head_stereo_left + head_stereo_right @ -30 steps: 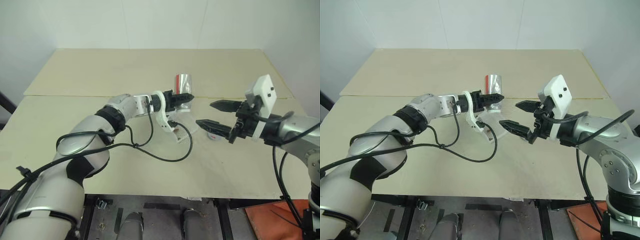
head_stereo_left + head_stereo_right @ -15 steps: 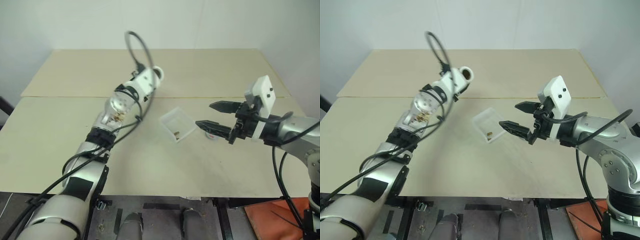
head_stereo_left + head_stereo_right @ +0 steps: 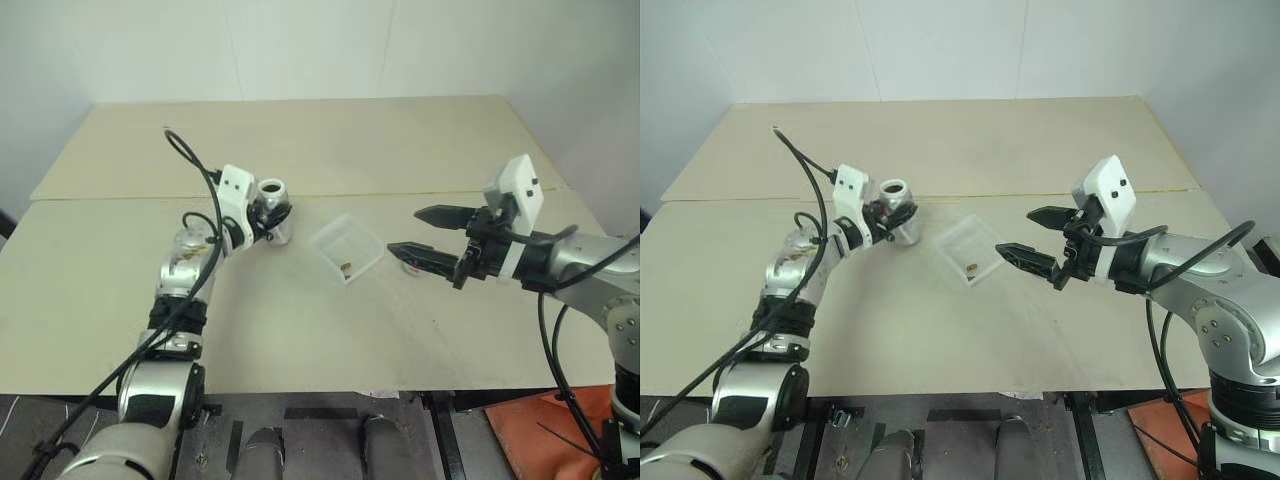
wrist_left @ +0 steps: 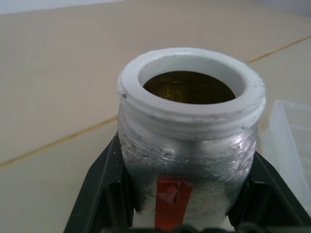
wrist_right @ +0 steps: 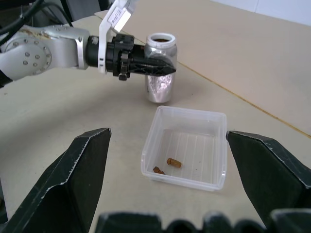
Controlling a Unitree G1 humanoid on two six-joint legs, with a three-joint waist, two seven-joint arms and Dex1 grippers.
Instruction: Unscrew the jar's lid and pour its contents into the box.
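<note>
We now hold the jar [image 3: 272,208] upright again, mouth up, long axis vertical; a second ago it lay tipped over the box [image 3: 347,248]. A few brownish contents [image 5: 167,165] lie in the box, so we judge the pour done. The jar sits near the tabletop's [image 3: 420,150] middle, toward its left edge, beside the box. Our left tool [image 5: 163,68] clamps it; our right tool [image 3: 410,232] stands wide and empty.

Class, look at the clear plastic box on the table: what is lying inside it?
Inside the box, two small brownish bits, the contents, lie on its floor near one wall. The rest of the floor looks bare. Nothing covers the box, so no part of its inside is hidden.
</note>
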